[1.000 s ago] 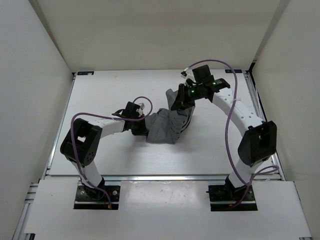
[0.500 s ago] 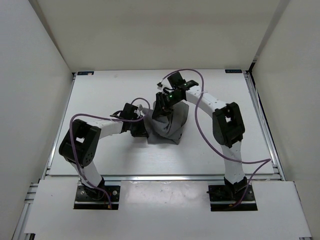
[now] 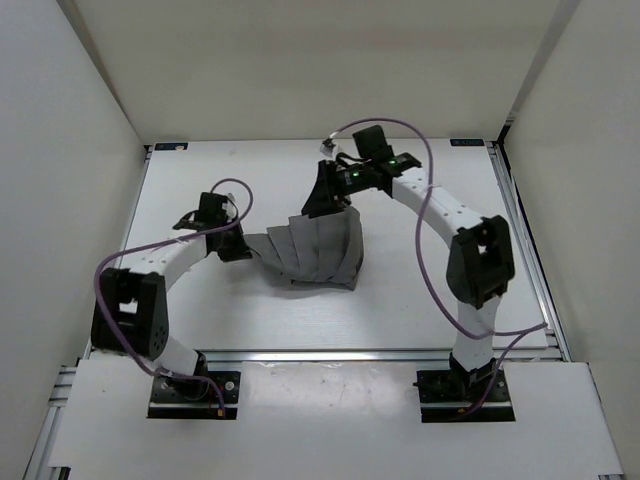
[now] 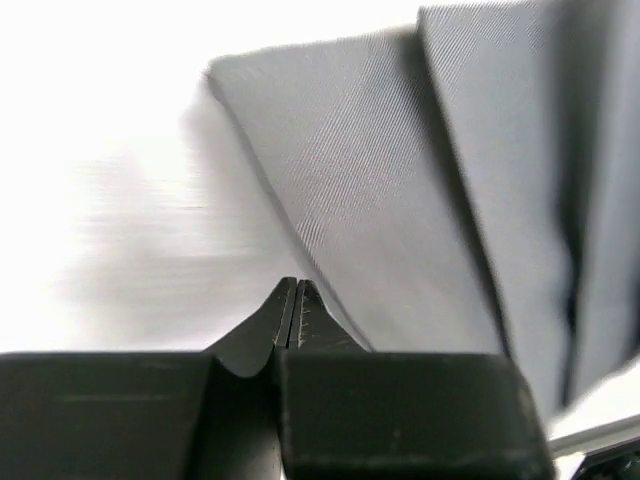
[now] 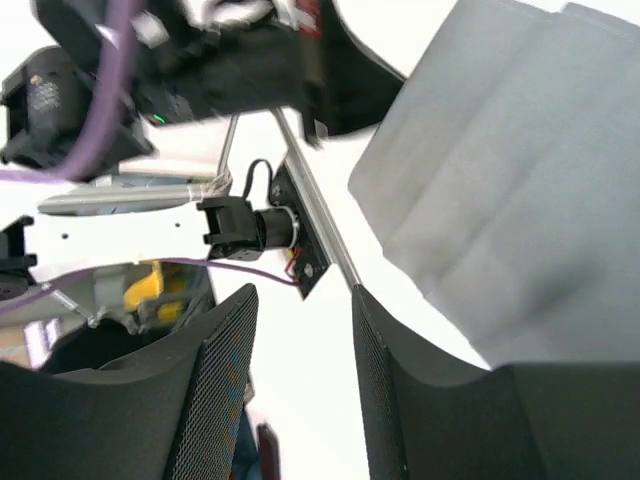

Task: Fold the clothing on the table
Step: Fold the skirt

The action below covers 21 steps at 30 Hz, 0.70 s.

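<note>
Top view: the clothing (image 3: 312, 252), a plain medium-grey pleated skirt of thin fabric, is found near the middle of the large flat white table (image 3: 420, 290). It is spread as a fan, with its narrow end pointing left and its wide hem to the right and near side. Pleat lines are seen running across it; no clean fold line or doubled-over half is made out. The left gripper (image 3: 238, 245) is positioned at the narrow left tip of the skirt. In the left wrist view its jaws are pressed fully together, and the edge of the grey fabric (image 4: 400, 180) is seen running just beside the tips. Whether a pinch of cloth is caught there cannot be told, since the picture is blurred. The right gripper (image 3: 322, 203) is held over the far edge of the skirt. In the right wrist view its two black fingers (image 5: 210, 400) are parted with nothing between them, and the fabric (image 5: 500, 200) lies off to one side, untouched. Progress is judged early: the garment is laid out fairly flat, which counts as preparation only. A hem or side has yet to be carried over onto the opposite part, and any second fold and smoothing are also left to do.
</note>
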Available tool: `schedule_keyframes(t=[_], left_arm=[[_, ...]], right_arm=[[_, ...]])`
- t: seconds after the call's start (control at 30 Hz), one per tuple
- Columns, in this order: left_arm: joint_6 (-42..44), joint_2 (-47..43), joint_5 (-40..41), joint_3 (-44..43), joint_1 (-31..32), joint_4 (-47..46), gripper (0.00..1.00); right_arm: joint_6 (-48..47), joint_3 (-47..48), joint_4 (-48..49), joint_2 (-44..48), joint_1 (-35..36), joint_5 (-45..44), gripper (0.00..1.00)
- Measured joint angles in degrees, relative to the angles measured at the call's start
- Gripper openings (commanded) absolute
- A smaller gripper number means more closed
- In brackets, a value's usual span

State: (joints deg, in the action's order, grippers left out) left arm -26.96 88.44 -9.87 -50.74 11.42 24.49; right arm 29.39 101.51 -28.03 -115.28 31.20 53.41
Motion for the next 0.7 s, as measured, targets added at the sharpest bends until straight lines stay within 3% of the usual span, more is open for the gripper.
schedule_keyframes(t=[0.17,0.27,0.37,0.7], left_arm=[[1.29,-7.28,0.0,-5.14,-2.4,4.59,0.06],[0.7,-9.94,-3.82,-8.28,-1.27,5.22,0.07],[-1.07,-11.74,-8.31,-9.03,1.7,4.5,0.06],[-5.31,-14.05,-13.42,0.9,5.18,3.23,0.07]], right_arm=[[-1.4,-8.15,-0.09,9.94,-4.52,-3.23,0.46],[-1.9,-11.13,-0.33,10.6,-5.9,-6.16,0.46],[-2.71,-12.28,-2.51,8.41,-5.84,-9.55,0.52],[-7.91,-10.62,-15.1,4.98,-1.81,-31.32,0.61]])
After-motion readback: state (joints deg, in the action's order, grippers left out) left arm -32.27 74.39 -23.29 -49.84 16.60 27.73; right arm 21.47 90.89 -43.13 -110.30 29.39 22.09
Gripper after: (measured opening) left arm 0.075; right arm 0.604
